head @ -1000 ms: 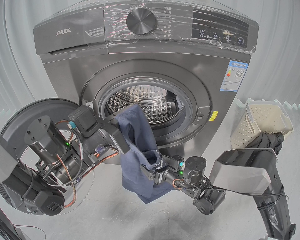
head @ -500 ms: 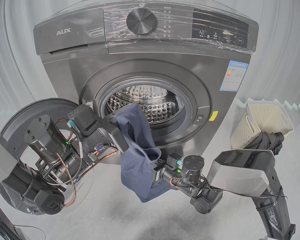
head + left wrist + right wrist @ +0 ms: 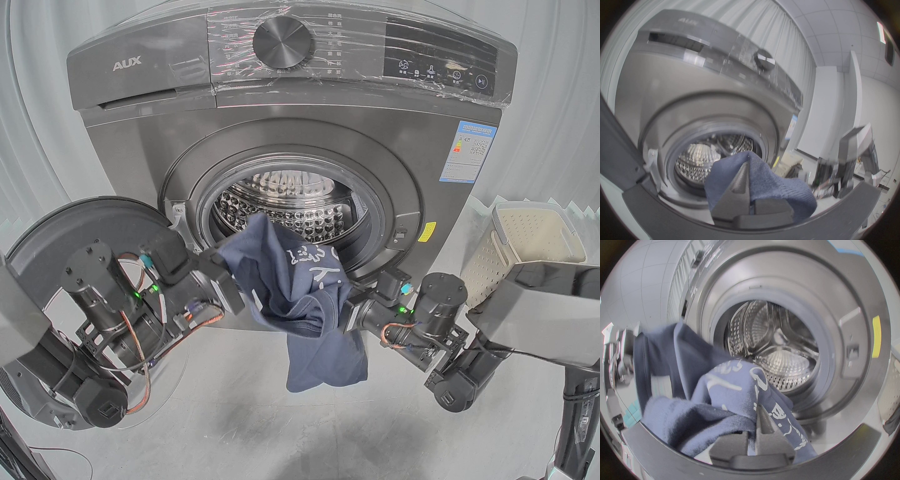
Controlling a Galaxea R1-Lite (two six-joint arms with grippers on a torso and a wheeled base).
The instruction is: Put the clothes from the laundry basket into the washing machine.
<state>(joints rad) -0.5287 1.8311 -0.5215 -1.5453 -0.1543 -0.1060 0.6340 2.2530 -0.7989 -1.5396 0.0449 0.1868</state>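
Gripping the navy shirt [image 3: 304,294] from both sides: my left gripper [image 3: 750,189] is clamped on one edge, my right gripper [image 3: 752,435] pinched tight on the other. It hangs across the lower rim of the washing machine [image 3: 312,134] opening.

A garment [image 3: 306,294] hangs before the open mouth of the washing machine [image 3: 300,131], in front of the drum [image 3: 294,200]. It is gripped on its left by the left gripper [image 3: 223,259] and on its right by the right gripper [image 3: 347,309], its lower part dangling above the floor [image 3: 250,425]. The door [image 3: 81,219] stands swung out to the machine's left, while the laundry basket [image 3: 537,231] sits just beside the machine's right flank.
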